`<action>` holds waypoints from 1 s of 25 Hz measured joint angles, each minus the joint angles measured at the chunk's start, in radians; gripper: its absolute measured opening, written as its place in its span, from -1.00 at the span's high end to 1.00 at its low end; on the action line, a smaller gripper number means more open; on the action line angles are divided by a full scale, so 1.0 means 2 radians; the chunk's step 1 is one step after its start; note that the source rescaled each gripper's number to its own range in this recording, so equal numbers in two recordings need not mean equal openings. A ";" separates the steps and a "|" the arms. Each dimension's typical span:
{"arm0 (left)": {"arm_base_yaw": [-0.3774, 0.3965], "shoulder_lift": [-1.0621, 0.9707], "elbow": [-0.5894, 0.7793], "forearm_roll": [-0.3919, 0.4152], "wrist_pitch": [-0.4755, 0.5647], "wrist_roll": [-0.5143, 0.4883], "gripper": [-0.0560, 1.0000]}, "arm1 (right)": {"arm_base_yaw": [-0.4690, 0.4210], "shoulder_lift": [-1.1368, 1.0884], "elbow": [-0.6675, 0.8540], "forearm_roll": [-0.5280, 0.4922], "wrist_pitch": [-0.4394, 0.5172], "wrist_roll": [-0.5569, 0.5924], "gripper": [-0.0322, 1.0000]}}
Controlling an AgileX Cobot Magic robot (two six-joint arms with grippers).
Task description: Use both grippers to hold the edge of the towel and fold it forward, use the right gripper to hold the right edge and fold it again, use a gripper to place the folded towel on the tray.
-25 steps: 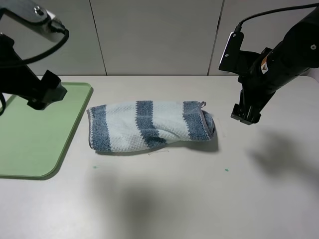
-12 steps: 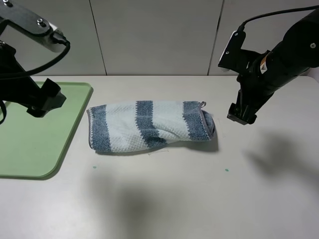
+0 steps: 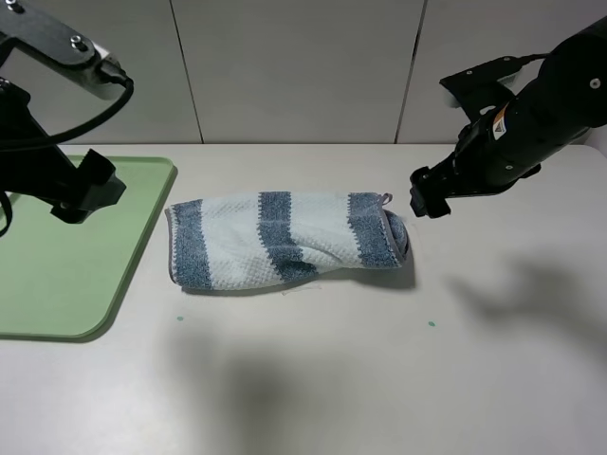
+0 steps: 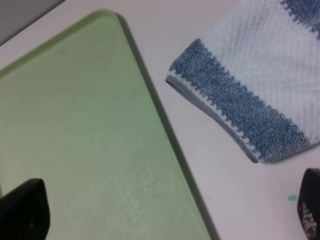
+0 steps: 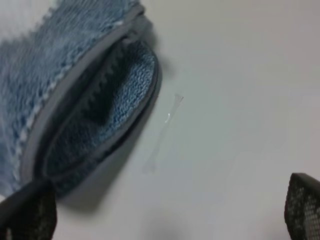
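Note:
The towel (image 3: 285,237), blue and white striped, lies folded in a long band on the table's middle. Its right edge (image 3: 398,235) gapes open, with a small grey tag (image 3: 387,198). The right wrist view shows this open fold (image 5: 85,115) close up. My right gripper (image 3: 427,202) hovers just right of that end, open and empty (image 5: 165,215). My left gripper (image 3: 81,194) hangs over the green tray (image 3: 57,275), open and empty (image 4: 165,220). The left wrist view shows the tray (image 4: 75,150) and the towel's left end (image 4: 250,100).
Small green specks (image 3: 432,323) mark the table in front of the towel. A thin thread (image 5: 162,132) lies on the table beside the towel's right end. Grey wall panels stand behind the table.
My right gripper has turned almost in place. The left arm has shifted slightly over the tray. The towel has not moved.

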 joint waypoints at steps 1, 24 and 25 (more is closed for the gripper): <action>0.000 0.000 0.000 0.000 0.000 0.000 -1.00 | 0.000 0.000 0.000 0.006 -0.001 0.015 -1.00; 0.000 0.000 0.000 0.000 0.000 0.000 -1.00 | 0.001 0.093 0.000 0.235 -0.113 0.011 -1.00; 0.000 0.000 0.000 0.000 0.000 0.000 -1.00 | 0.002 0.097 0.000 0.237 -0.117 0.010 -1.00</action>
